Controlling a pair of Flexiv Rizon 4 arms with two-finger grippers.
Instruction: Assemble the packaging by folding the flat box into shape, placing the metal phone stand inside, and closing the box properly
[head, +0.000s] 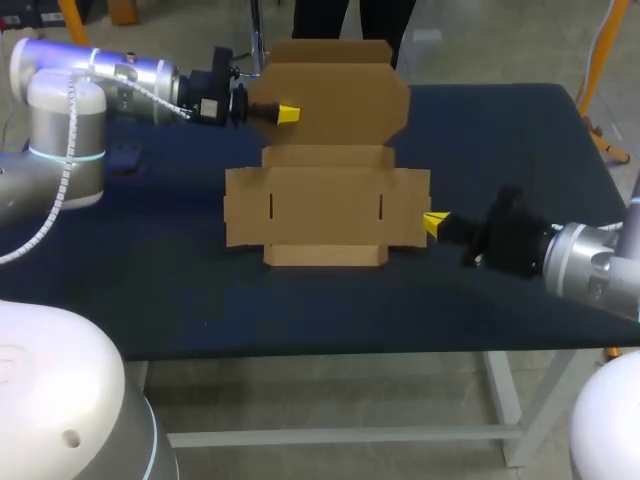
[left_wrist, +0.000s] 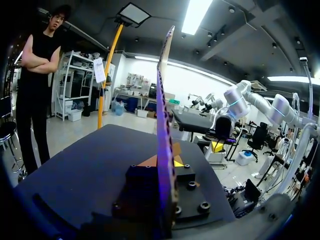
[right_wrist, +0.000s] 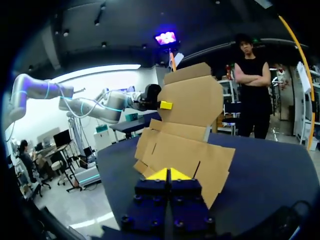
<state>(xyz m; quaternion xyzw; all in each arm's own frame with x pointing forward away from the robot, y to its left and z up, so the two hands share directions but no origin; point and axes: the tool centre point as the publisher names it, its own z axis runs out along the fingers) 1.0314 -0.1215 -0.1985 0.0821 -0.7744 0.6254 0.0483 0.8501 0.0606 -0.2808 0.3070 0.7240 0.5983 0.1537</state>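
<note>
A flat brown cardboard box (head: 325, 205) is held up above the dark blue bench (head: 500, 130), with one arm at each side.
Head view: the box hangs unfolded above the middle of the bench and its rear lid panel (head: 335, 95) stands raised; the left fingers (head: 287, 114) pinch this panel near its left edge, and the right fingers (head: 436, 222) touch the edge of the right side flap (head: 408, 205). Left wrist view: the panel runs upright, edge-on, between the fingers, clamped from both sides. Right wrist view: the yellow tips are pressed together and hold nothing; the flap is just ahead of them.
</note>
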